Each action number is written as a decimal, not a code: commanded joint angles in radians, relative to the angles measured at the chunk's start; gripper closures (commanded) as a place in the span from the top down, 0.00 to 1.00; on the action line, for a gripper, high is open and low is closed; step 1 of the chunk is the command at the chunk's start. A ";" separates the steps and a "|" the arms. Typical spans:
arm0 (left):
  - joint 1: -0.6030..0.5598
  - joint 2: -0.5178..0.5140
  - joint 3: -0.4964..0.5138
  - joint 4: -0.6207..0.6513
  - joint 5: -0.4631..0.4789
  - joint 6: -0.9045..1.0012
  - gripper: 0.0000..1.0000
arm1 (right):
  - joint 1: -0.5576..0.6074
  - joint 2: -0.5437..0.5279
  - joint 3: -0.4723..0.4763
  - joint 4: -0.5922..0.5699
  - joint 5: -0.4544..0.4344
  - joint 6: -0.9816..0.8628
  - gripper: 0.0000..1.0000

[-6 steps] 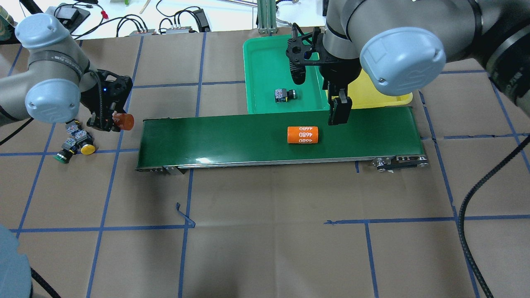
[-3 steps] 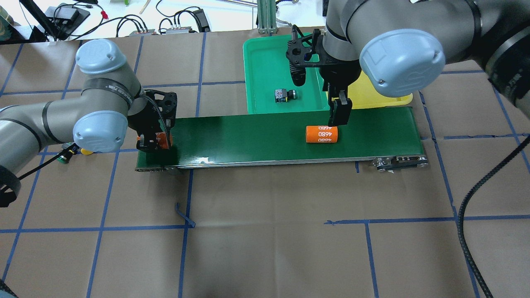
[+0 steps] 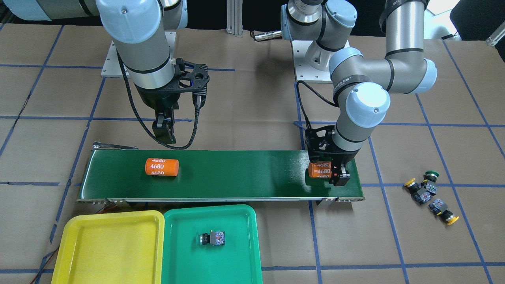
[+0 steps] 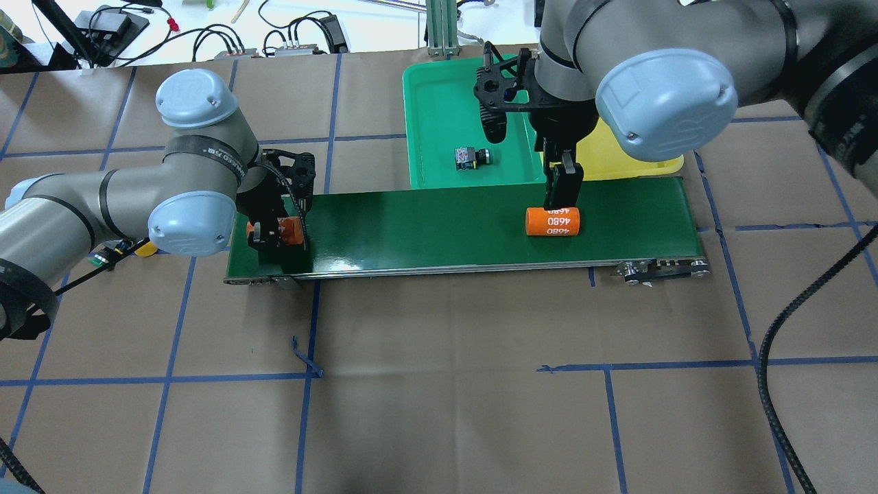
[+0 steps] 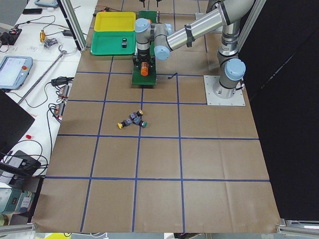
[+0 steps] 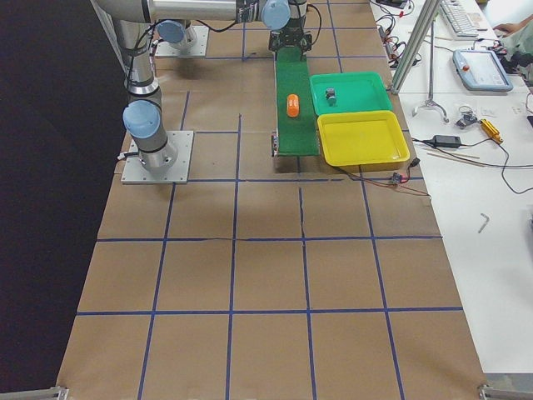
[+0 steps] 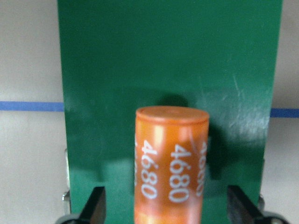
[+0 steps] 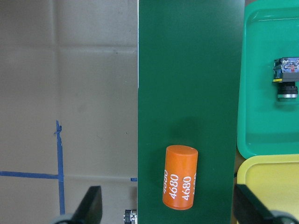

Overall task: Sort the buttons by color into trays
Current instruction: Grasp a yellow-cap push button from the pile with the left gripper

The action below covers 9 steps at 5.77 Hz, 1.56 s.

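**Sorting station with the belt carrying two cylinders.** The left gripper (image 4: 280, 232) sits low over the left end of the green conveyor belt (image 4: 425, 226). Its fingers are spread on either side of an orange cylinder (image 7: 170, 163) marked 4680. Only the left wrist view shows the clear gaps between fingers and cylinder.

The right gripper (image 4: 562, 191) hangs above a second orange cylinder (image 4: 553, 221) on the belt's right part. The overhead view shows this gripper edge-on, while the right wrist view shows its fingers (image 8: 91, 205) wide apart.

One button (image 3: 212, 239) lies on its side in the green tray (image 3: 236, 256). This tray touches the yellow tray (image 3: 110, 252), and both sit beyond the belt from the robot.

Three buttons (image 3: 424, 194) lie clustered on the desk (image 3: 394, 244), left of the belt. They are plain in the front-facing view and mostly hidden by the left arm in the overhead view.
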 commanded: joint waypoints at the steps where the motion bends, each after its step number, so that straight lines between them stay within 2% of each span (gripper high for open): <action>1: 0.128 0.019 0.009 0.002 -0.008 -0.002 0.99 | 0.000 0.000 0.000 0.000 0.002 0.002 1.00; 3: 0.295 0.002 0.016 0.001 -0.008 0.028 0.99 | 0.002 -0.002 0.000 0.000 0.002 0.002 1.00; 4: 0.340 -0.013 0.035 -0.009 -0.008 0.230 0.99 | 0.003 -0.002 0.000 0.000 0.002 0.002 1.00; 5: 0.374 -0.013 0.035 -0.010 -0.001 0.553 0.98 | 0.003 -0.002 0.002 0.001 0.002 0.002 1.00; 6: 0.397 -0.026 0.035 0.005 0.001 0.773 0.98 | 0.002 -0.002 0.002 0.001 0.002 0.002 1.00; 8: 0.446 -0.138 0.035 0.190 0.001 1.092 0.95 | 0.002 -0.002 0.002 0.001 0.000 0.002 1.00; 9: 0.500 -0.165 0.036 0.195 -0.005 1.119 0.94 | 0.003 -0.002 0.002 0.001 0.002 0.002 1.00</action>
